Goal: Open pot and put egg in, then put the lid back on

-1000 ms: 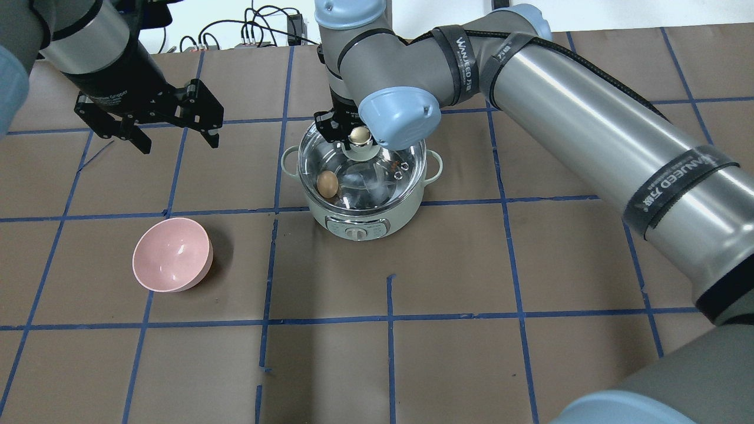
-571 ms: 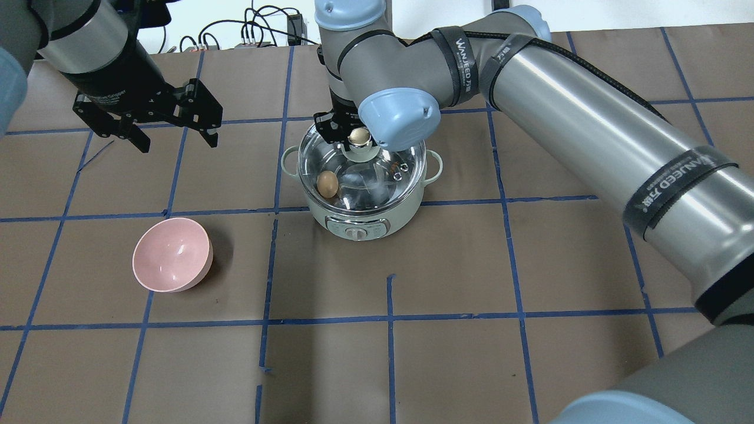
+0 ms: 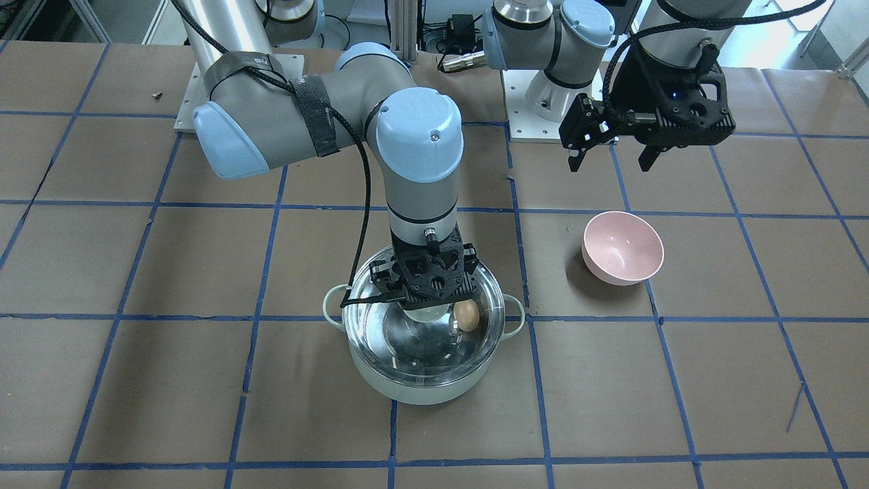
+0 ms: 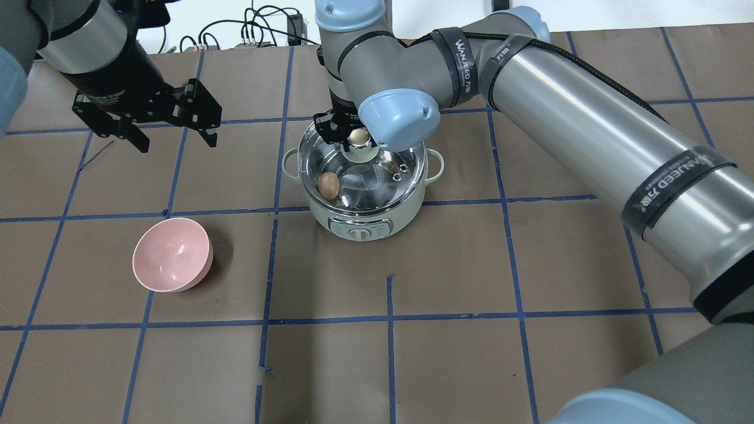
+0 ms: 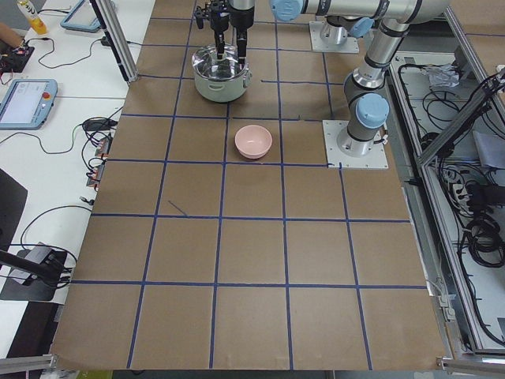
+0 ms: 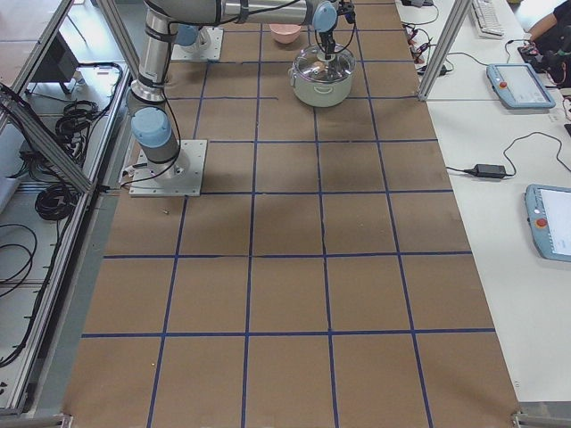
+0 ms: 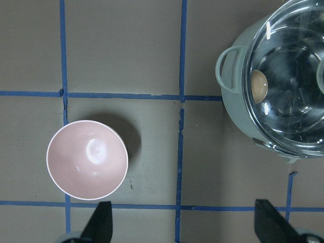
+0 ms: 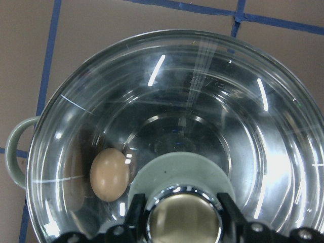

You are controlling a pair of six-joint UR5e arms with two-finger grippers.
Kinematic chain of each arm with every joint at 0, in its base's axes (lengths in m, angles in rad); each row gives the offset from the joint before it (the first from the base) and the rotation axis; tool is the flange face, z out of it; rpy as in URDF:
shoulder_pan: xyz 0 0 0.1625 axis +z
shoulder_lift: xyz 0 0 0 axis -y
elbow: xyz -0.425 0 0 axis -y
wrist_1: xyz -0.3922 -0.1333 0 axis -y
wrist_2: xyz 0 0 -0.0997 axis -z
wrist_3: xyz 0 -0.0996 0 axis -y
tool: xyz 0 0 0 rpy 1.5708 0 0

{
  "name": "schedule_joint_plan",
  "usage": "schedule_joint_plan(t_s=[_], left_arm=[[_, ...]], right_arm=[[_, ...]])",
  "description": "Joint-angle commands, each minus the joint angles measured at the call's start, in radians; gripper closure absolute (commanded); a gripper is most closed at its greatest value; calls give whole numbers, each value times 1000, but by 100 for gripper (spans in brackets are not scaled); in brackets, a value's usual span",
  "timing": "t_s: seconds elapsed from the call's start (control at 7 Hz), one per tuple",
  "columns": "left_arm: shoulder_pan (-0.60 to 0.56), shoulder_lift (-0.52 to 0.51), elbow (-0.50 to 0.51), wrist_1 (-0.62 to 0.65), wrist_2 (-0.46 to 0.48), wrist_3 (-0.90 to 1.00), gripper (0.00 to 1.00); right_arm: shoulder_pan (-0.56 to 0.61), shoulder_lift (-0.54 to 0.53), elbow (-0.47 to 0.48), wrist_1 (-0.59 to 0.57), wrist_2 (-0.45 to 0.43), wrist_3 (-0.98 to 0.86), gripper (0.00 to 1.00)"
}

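Note:
The mint-green pot [image 4: 353, 227] stands mid-table, also in the front view [image 3: 421, 390]. The clear glass lid [image 4: 383, 176] sits on it. The brown egg [image 4: 328, 185] lies inside on the steel bottom, seen through the glass in the front view [image 3: 466, 315] and in the right wrist view [image 8: 109, 174]. My right gripper [image 8: 183, 217] points straight down over the lid [image 8: 202, 101], its fingers [image 8: 134, 215] closed against the cream-gold knob [image 4: 358, 136]. My left gripper [image 4: 178, 144] is open and empty, hovering at the back left, well apart from the pot.
A pink bowl [image 4: 172, 254] sits empty, left of the pot toward the front, also in the left wrist view [image 7: 87, 159]. Blue tape lines grid the brown table cover. Cables lie along the far edge [image 4: 253, 29]. My right arm spans the table's right half.
The lid still rests level on the pot's rim, the right gripper still on the knob. The left gripper has barely shifted.

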Motion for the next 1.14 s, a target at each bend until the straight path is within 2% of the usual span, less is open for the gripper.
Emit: schedule_joint_plan(t_s=[0.0,0.29,0.57,0.86,1.0], left_arm=[[0,0,1,0,-2,0,0],[2,0,3,0,-2,0,0],[2,0,7,0,-3,0,0],[2,0,15,0,-5,-1,0],[2,0,15,0,-5,-1,0]], right_arm=[[0,-3,-2,2,2,-3,30],[-8,-47,-9,66,2,-4,27],[-72,-162,-10,234,-6,-80,26],[-203,-350,66,333,2,-235,19],[-259,-444,132,389,-6,-242,8]])
